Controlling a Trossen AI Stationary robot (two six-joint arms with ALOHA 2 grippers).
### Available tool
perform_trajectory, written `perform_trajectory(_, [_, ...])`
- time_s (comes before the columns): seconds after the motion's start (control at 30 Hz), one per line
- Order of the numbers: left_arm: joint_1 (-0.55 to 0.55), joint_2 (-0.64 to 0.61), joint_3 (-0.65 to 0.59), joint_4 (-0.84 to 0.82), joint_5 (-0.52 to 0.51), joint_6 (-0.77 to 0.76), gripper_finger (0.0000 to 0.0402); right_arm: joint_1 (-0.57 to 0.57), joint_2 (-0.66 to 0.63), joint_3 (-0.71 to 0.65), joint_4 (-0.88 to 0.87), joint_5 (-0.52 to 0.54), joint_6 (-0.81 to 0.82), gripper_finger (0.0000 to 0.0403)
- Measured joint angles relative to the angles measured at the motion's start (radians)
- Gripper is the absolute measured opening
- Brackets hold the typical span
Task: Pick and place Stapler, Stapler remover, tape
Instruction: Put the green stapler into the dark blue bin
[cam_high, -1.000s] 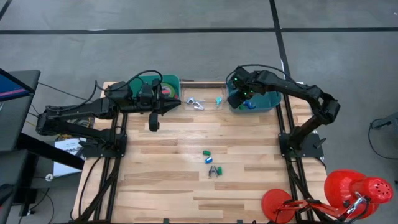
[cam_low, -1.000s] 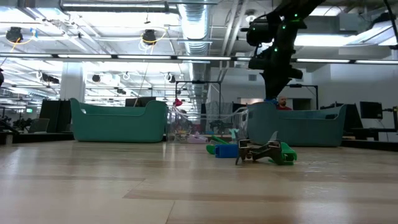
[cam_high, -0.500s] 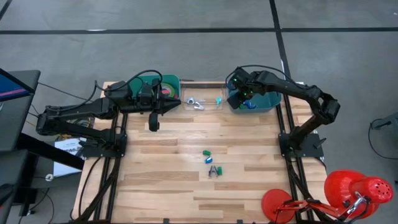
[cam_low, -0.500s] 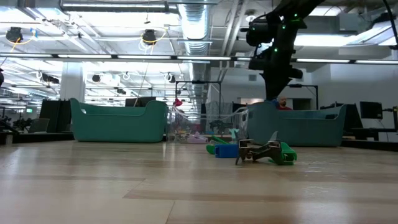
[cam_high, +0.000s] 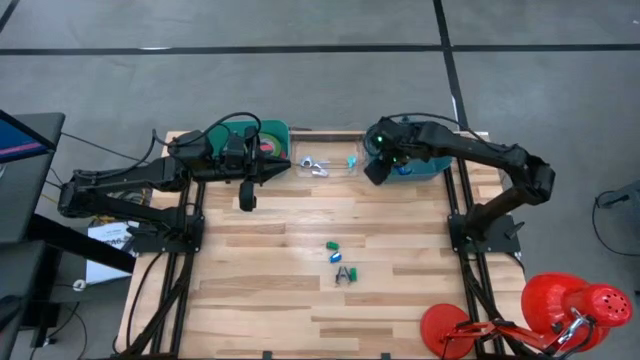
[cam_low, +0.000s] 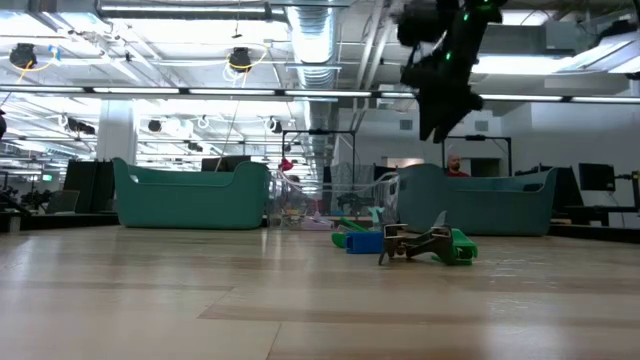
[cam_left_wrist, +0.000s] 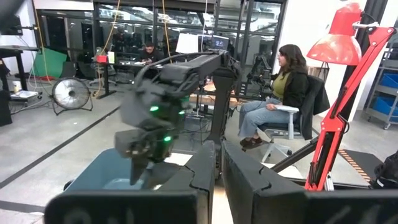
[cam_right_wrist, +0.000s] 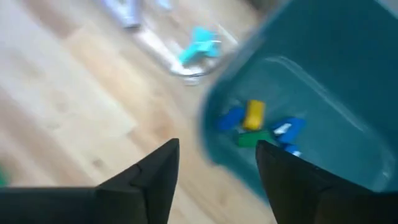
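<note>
On the table's middle lie two small staplers, one green (cam_high: 331, 244) and one blue (cam_high: 337, 257), and a dark stapler remover (cam_high: 343, 275) next to another green piece (cam_high: 353, 271). In the low view the remover (cam_low: 410, 243) stands before the blue stapler (cam_low: 365, 241). A green tape roll (cam_high: 270, 131) and a pinkish one (cam_high: 266, 148) lie in the left teal bin (cam_high: 283, 128), partly hidden by my left arm. My left gripper (cam_high: 283, 168) hovers level beside that bin, shut and empty. My right gripper (cam_high: 372, 172) hangs open and empty over the near left corner of the right teal bin (cam_high: 435, 166), pointing steeply down.
A clear tray (cam_high: 325, 163) with small pieces stands between the two bins at the far edge. The right bin (cam_right_wrist: 323, 93) holds blue, yellow and green pieces (cam_right_wrist: 255, 115). A red lamp (cam_high: 565, 305) stands on the near right corner. A seated person (cam_left_wrist: 283, 93) shows beyond the table.
My right gripper has risen and swung from over the right bin toward the table's left and near side, now over the bin's corner. The things on the table have stayed where they were.
</note>
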Motion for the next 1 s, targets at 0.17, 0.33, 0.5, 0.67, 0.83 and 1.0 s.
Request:
perform_trajectory(0.17, [0.000, 0.000, 0.000, 0.001, 0.000, 0.000, 0.0021, 0.115, -0.044, 0.000, -0.005, -0.001, -0.005, 0.0212])
perform_trajectory(0.33, [0.000, 0.000, 0.000, 0.002, 0.000, 0.000, 0.0021, 0.248, -0.052, 0.000, -0.003, -0.020, -0.054, 0.0206])
perform_trajectory(0.5, [0.000, 0.000, 0.000, 0.003, 0.000, 0.000, 0.0021, 0.342, -0.052, 0.000, 0.003, -0.054, -0.054, 0.0200])
perform_trajectory(0.67, [0.000, 0.000, 0.000, 0.007, 0.000, 0.000, 0.0021, 0.424, -0.052, -0.015, 0.035, -0.058, -0.055, 0.0195])
perform_trajectory(0.83, [0.000, 0.000, 0.000, 0.007, 0.000, 0.000, 0.0021, 0.502, -0.052, -0.055, 0.075, -0.057, -0.063, 0.0194])
perform_trajectory(1.0, [0.000, 0.000, 0.000, 0.008, 0.000, 0.000, 0.0021, 0.572, -0.051, -0.078, 0.138, -0.054, -0.062, 0.0199])
